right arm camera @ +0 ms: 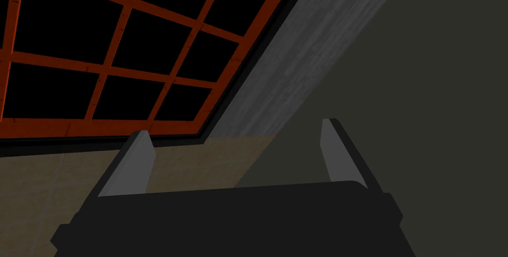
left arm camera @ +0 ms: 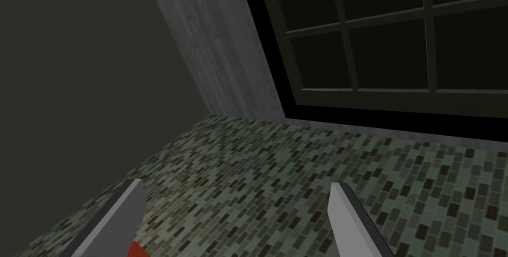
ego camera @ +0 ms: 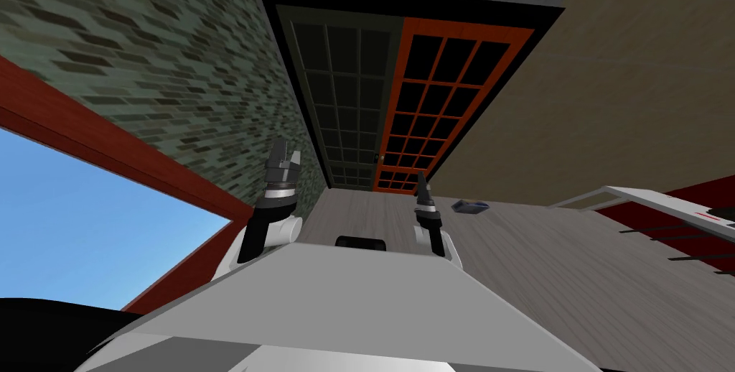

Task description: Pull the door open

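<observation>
Orange-red on one leaf, dark on the other, the gridded double door stands at the corridor's far end, its handle a mere speck. Well short of it hover the left gripper and right gripper, fingers spread, grasping nothing.

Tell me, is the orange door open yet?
No, it looks shut: the orange door lies flat, in line with the dark door beside it, not swung out.
</observation>
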Controlling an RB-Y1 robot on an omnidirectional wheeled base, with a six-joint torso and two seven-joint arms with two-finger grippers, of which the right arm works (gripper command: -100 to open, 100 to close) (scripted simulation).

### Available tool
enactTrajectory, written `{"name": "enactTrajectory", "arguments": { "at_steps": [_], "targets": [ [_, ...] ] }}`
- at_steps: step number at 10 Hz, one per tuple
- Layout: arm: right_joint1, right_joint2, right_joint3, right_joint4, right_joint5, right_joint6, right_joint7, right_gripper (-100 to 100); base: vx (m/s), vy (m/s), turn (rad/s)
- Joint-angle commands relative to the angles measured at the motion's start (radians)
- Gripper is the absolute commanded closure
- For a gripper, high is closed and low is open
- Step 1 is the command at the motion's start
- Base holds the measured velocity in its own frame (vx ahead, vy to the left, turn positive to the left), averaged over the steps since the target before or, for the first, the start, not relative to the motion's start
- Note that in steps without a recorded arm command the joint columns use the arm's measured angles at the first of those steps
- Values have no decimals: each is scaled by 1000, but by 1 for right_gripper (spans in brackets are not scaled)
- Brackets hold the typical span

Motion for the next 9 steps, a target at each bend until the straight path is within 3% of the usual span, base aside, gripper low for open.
{"name": "enactTrajectory", "arguments": {
  "at_steps": [1,9],
  "targets": [
    [-13,-4,0,33,12,-4,30,-100,95,37,-60],
    [-66,-19,-6,212,69,-46,171,-100,95,42,-52]
  ]
}}
